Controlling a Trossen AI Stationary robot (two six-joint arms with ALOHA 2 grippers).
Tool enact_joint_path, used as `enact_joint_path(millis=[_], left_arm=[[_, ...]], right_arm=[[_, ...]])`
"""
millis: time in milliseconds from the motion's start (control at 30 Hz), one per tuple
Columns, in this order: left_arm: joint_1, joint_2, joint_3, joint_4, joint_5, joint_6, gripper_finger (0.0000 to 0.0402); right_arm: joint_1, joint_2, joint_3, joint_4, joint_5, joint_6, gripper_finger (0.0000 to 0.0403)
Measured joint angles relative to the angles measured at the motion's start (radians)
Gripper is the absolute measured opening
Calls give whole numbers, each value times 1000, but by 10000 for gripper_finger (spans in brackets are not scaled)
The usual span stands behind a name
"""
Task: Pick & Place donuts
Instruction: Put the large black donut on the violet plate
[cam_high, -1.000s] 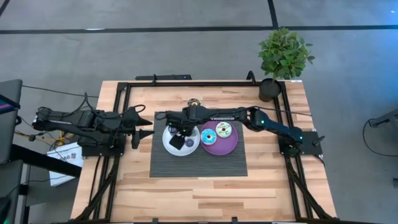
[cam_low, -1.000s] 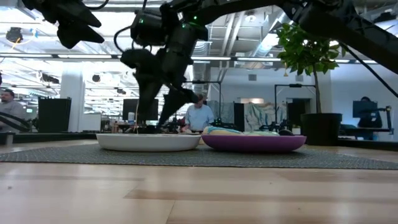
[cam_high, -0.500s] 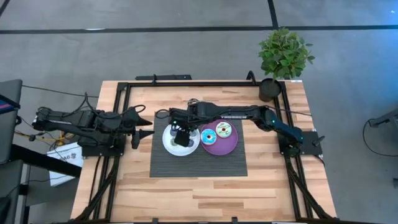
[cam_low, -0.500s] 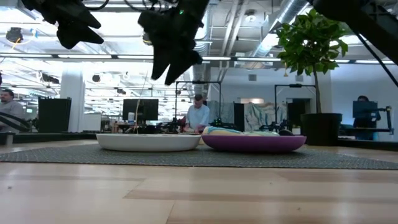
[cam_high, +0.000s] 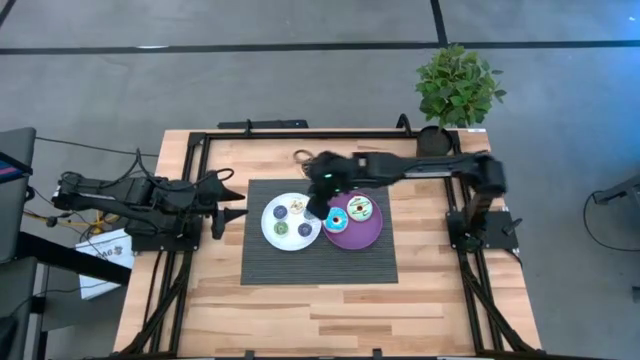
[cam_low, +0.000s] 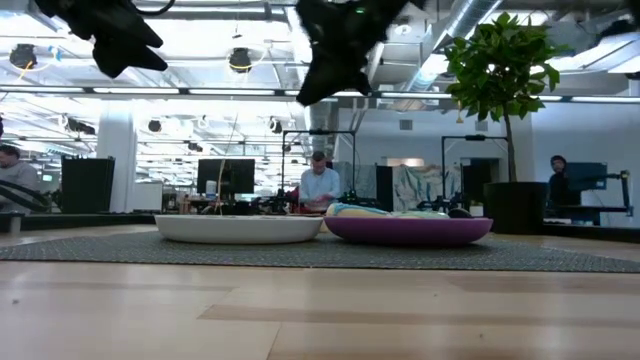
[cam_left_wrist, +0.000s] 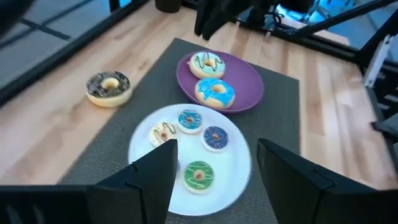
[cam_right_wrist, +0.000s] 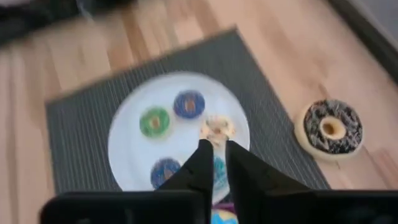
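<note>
Grey mat (cam_high: 318, 258), potted plant (cam_high: 455, 92) beside

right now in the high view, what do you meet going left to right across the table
left tool → white plate with five small donuts → right tool, raised over the gap between the plates → purple plate with two donuts → potted plant at the far right corner
</note>
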Motion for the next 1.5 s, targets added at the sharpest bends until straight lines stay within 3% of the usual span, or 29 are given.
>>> enact_joint_path(millis=[133, 233, 500, 633, 833, 1000, 1133, 1333, 1500], left_arm=[[0, 0, 0, 0, -39, 45, 213], [0, 0, 0, 1, -43, 42, 213], [0, 0, 0, -3, -93, -42, 213], [0, 1, -30, 90, -89, 100, 213], [0, -71, -267, 487, -80, 259, 212], [0, -207, -446, 642, 39, 282, 212], [1, -342, -514, 662, 38, 301, 212], [1, -543, -562, 578, 53, 317, 212], [2, -536, -587, 604, 106, 318, 212]], right_arm=[[-24, -148, -247, 286, -5, 22, 5], [-49, -204, -349, 395, 5, 22, 4], [-157, -198, -377, 409, 13, -106, 19], [-199, -176, -375, 451, 13, -151, 17], [-223, -59, -229, 386, 11, -281, 2], [-245, 69, 16, 184, 8, -251, 5], [-287, 199, 240, -99, 12, -238, 25], [-352, 358, 455, -300, -13, -164, 90], [-383, 439, 538, -372, -44, -134, 159]])
